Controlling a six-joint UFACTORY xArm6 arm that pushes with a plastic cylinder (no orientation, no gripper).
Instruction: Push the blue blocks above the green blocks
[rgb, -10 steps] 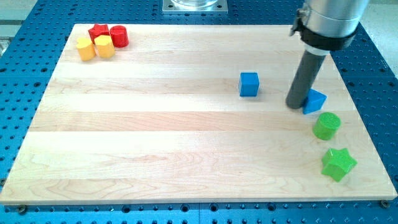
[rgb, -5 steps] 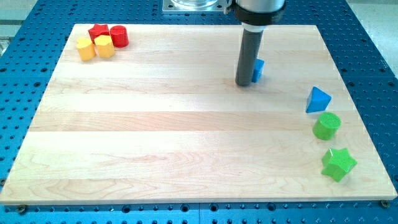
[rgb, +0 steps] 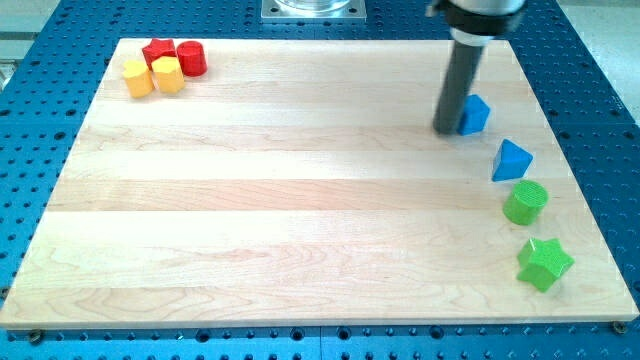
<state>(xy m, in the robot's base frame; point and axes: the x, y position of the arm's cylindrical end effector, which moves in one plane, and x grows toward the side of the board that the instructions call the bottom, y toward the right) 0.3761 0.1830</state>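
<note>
My tip (rgb: 447, 130) rests on the board at the view's upper right, touching the left side of a blue cube (rgb: 475, 114). A blue triangular block (rgb: 511, 160) lies below and to the right of that cube. A green cylinder (rgb: 526, 203) sits just below the triangular block. A green star (rgb: 544, 263) lies below the cylinder, near the board's right edge. The four blocks form a rough column running down the view's right side.
At the view's top left, a red star (rgb: 157, 50), a red cylinder (rgb: 191, 58) and two yellow blocks (rgb: 168, 75) (rgb: 137, 78) cluster near the corner of the wooden board (rgb: 260, 200). A metal mount (rgb: 313, 10) sits beyond the top edge.
My tip moved left from the blue triangular block to the blue cube, then pushed the cube rightward to near the triangular block. The green blocks have not moved.
</note>
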